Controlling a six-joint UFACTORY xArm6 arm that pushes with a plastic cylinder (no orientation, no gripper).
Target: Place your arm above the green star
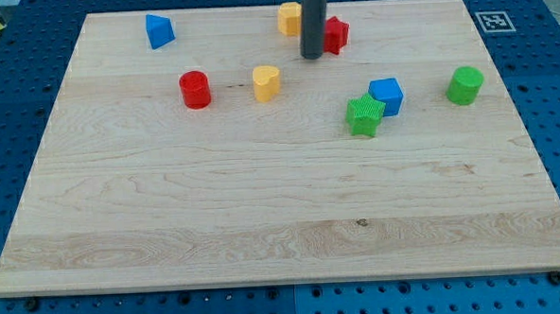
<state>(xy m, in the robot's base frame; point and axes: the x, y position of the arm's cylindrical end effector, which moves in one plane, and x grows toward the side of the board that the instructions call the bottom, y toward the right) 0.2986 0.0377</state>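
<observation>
Up at the view's top, my tip [313, 56] sits planted on the surface [264, 224], squeezed between the yellow block [290, 17] on its left and the red block [336, 35] on its right, close to both and possibly brushing the red one; contact is hard to call from this angle. No jaws on this end effector, just a bare dark rod, so it is neither wide nor narrow and it is carrying nothing.

And the target? The green star [364, 114] lies lower down and to the view's right of my tip, right of the board's centre, pressed against the blue cube [386, 96], which sits at its upper right shoulder. Further right, well apart, stands the green cylinder [464, 85]. Off to the left, the yellow heart [266, 83] and the red cylinder [195, 89] sit side by side, with a blue block [159, 31] up in the far left corner.

My read on the star: a small, rigid, light piece that should skid at the slightest nudge on this smooth wood. There is nothing to grip it with anyway, so the call is to stop short of its top edge, in the open wood above it, staying off the blue cube alongside.
</observation>
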